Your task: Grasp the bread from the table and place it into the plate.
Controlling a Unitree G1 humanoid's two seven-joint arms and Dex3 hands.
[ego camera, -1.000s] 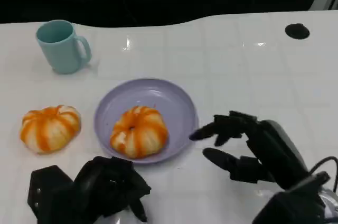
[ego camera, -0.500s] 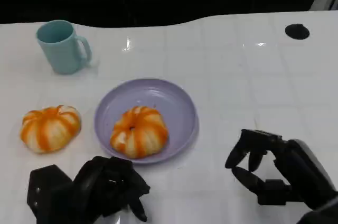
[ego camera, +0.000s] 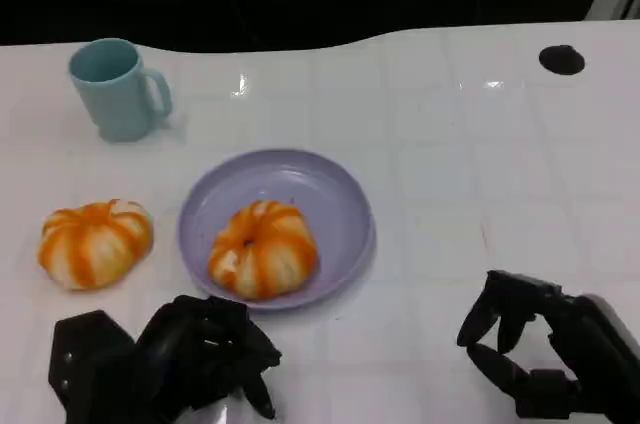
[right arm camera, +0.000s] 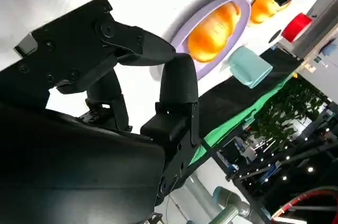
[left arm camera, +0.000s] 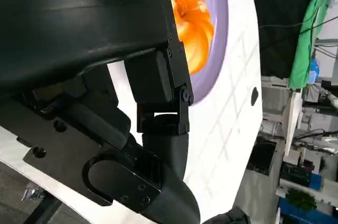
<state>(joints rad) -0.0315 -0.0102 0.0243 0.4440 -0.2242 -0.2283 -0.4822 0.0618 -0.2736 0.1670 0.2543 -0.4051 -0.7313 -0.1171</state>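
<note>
Now the right robot hand point(ego camera: 520, 344) hangs half-curled, empty, above the table point(ego camera: 450, 144).

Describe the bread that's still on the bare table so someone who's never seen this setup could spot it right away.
Start at the round lilac plate in the middle of the white table. On its left side, apart from it and in front of the teal mug, lies an orange-and-cream striped bread. Its twin bread lies inside the plate; this one lies directly on the tabletop.
</note>
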